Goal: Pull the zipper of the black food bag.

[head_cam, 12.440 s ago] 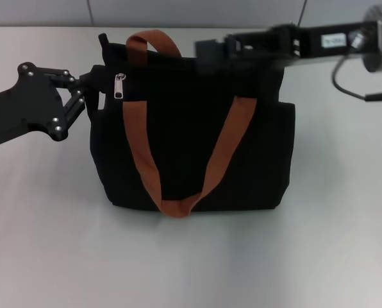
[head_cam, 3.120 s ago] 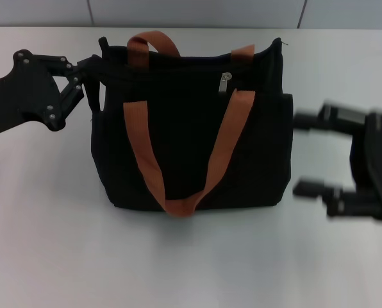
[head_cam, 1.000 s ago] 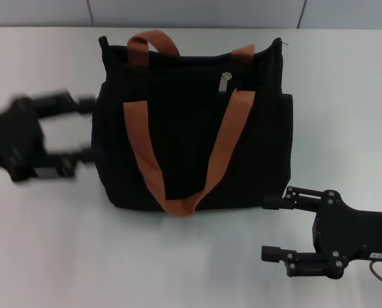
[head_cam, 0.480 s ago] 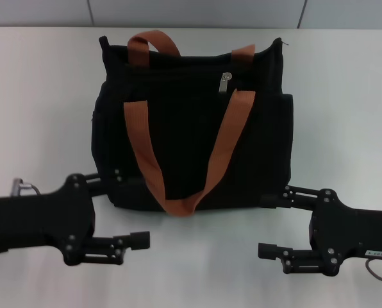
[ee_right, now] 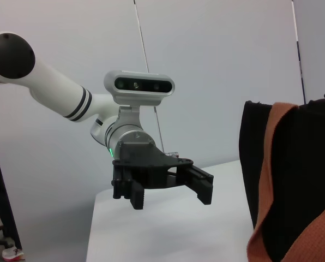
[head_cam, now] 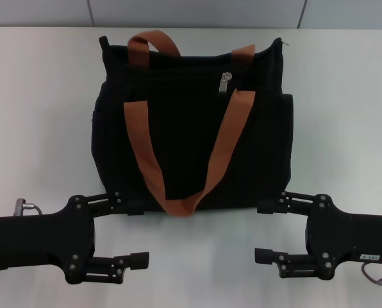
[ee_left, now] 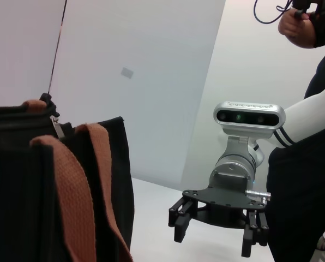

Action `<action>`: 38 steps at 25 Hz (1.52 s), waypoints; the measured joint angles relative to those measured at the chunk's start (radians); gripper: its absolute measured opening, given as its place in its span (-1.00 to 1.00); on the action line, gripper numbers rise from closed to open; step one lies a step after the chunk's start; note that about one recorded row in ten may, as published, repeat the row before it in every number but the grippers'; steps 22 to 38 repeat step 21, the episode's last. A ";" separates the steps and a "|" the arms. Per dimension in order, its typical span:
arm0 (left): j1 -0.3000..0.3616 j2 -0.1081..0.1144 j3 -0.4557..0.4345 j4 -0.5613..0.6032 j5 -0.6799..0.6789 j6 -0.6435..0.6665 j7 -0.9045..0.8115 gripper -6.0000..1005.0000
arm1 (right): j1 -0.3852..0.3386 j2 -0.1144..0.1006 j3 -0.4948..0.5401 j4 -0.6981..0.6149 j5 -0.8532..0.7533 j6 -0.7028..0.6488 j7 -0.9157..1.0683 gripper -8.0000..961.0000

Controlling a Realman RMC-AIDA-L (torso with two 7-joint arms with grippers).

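Black food bag [head_cam: 191,128] upright on worktop [head_cam: 43,128]; zipper [head_cam: 225,83] at top edge, right of centre. Left end effector [head_cam: 137,232] and right end effector [head_cam: 263,230] released, near front (both clear of bag). Risk: unheld bag sliding if zipper pulled.

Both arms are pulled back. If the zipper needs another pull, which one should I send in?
Right, probably. The zipper sits right of the black food bag's middle, nearer the right gripper than the left gripper. Both are open, at the table's near edge.

Open white surface [head_cam: 43,128] flanks the boxy black fabric food bag [head_cam: 191,138]; both open claws sit near its front.
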 joint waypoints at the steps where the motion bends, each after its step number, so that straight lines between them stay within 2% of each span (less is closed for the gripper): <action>1: 0.000 0.000 0.000 0.001 0.001 0.001 0.000 0.65 | 0.000 0.000 0.000 0.000 0.000 0.000 0.001 0.59; 38: 0.000 -0.001 0.002 0.000 0.013 0.001 0.001 0.65 | 0.001 0.000 0.000 0.000 -0.002 -0.004 0.006 0.59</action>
